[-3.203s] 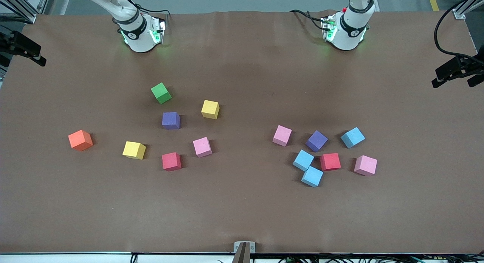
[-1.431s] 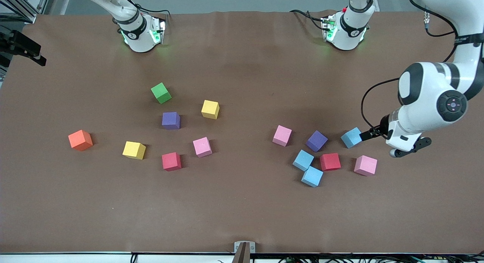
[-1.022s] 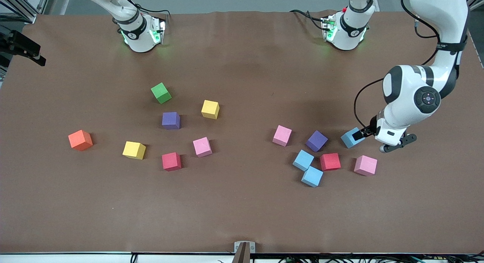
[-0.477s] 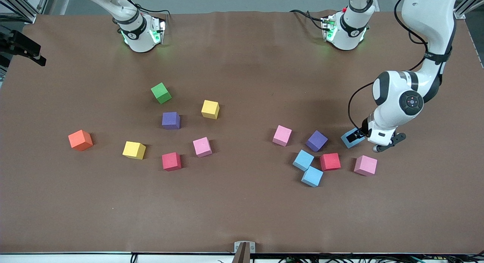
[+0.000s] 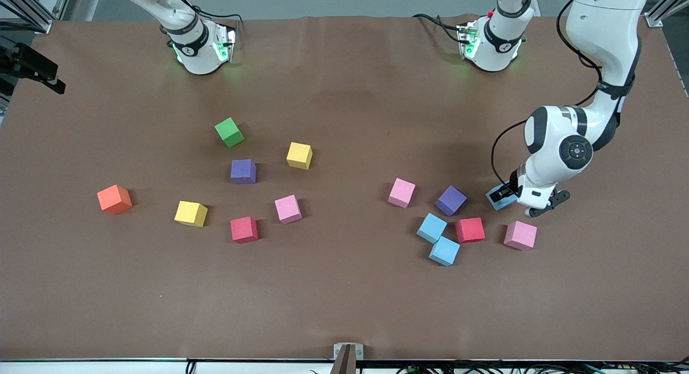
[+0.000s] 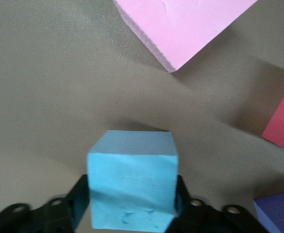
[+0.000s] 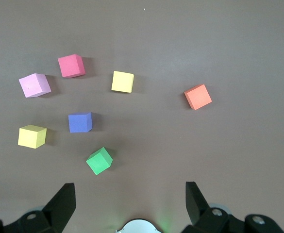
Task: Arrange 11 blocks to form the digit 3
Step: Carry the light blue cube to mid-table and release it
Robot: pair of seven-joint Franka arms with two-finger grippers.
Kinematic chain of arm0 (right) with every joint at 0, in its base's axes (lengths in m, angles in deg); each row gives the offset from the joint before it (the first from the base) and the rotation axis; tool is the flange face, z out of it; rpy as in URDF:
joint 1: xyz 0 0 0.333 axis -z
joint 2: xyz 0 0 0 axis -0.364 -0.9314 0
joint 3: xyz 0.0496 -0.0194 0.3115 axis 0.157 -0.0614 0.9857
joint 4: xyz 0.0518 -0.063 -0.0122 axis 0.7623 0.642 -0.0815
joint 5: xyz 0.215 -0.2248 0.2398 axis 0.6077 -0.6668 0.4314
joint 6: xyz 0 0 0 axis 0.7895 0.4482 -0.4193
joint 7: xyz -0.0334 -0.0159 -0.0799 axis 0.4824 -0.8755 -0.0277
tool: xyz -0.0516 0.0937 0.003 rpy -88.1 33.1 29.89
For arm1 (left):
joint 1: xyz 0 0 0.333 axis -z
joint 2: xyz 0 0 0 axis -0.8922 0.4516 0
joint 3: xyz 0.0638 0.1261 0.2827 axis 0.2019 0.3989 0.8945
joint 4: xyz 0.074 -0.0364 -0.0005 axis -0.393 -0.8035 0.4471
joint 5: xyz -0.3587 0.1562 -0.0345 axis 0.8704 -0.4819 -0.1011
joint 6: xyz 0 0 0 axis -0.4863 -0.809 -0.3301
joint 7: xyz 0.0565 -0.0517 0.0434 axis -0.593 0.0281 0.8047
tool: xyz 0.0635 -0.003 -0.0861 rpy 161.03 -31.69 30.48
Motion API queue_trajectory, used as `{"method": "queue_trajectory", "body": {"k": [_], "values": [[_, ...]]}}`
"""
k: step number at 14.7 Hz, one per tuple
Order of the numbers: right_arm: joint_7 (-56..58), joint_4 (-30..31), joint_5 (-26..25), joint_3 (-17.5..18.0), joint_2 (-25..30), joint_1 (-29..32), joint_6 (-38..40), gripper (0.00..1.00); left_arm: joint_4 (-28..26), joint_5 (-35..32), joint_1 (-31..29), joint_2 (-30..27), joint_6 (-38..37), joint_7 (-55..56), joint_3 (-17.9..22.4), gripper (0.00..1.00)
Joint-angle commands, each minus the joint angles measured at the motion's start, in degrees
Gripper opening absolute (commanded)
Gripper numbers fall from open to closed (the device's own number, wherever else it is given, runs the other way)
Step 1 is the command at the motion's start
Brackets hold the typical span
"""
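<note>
The blocks lie loose in two scattered groups, and no digit 3 shows. My left gripper (image 5: 504,195) is down at the table, closing on a light blue block (image 5: 495,198) (image 6: 132,179), with a finger on each side. Close by are a pink block (image 5: 520,235) (image 6: 180,24), a red one (image 5: 470,230), a purple one (image 5: 450,200), two light blue ones (image 5: 431,227) and another pink one (image 5: 402,192). Toward the right arm's end lie yellow (image 5: 299,155), purple (image 5: 243,171), pink (image 5: 288,209), red (image 5: 244,229) and yellow (image 5: 190,213) blocks. My right gripper (image 7: 130,204) waits open, high over its end of the table.
A green cube (image 5: 229,132) sits nearest the right arm's base, and an orange cube (image 5: 114,199) lies alone at the right arm's end. A brown mat (image 5: 344,298) covers the table. A small bracket (image 5: 347,352) stands at the near edge.
The left arm swung in from its end of the table and came down over the light blue block. Its fingers are closing onto the block's sides. The right arm has not moved.
</note>
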Motion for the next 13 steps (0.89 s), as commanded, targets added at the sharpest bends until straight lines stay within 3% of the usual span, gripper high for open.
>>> {"method": "queue_trajectory", "body": {"k": [1,3,6,10,13], "values": [[-0.4,-0.2,-0.2,0.0,0.5,0.1,-0.1,1.00,0.4,-1.0,0.3,-1.0,0.3,1.2,0.1,0.33],[-0.4,-0.2,-0.4,0.0,0.5,0.2,-0.3,1.00,-0.2,-1.0,1.2,-3.5,-0.9,0.9,-0.2,0.33],[-0.5,-0.3,-0.1,-0.1,0.5,0.3,-0.2,1.00,-0.1,-1.0,1.5,-10.9,-11.4,0.5,-4.8,0.33],[-0.4,-0.3,0.0,0.0,0.2,0.0,-0.1,1.00,0.2,-1.0,1.5,-17.3,-19.2,4.3,-17.0,0.34],[-0.7,-0.3,-0.2,-0.1,-0.2,0.2,-0.3,1.00,1.0,-1.0,2.0,-15.1,-18.0,11.5,-27.9,0.34]]}}
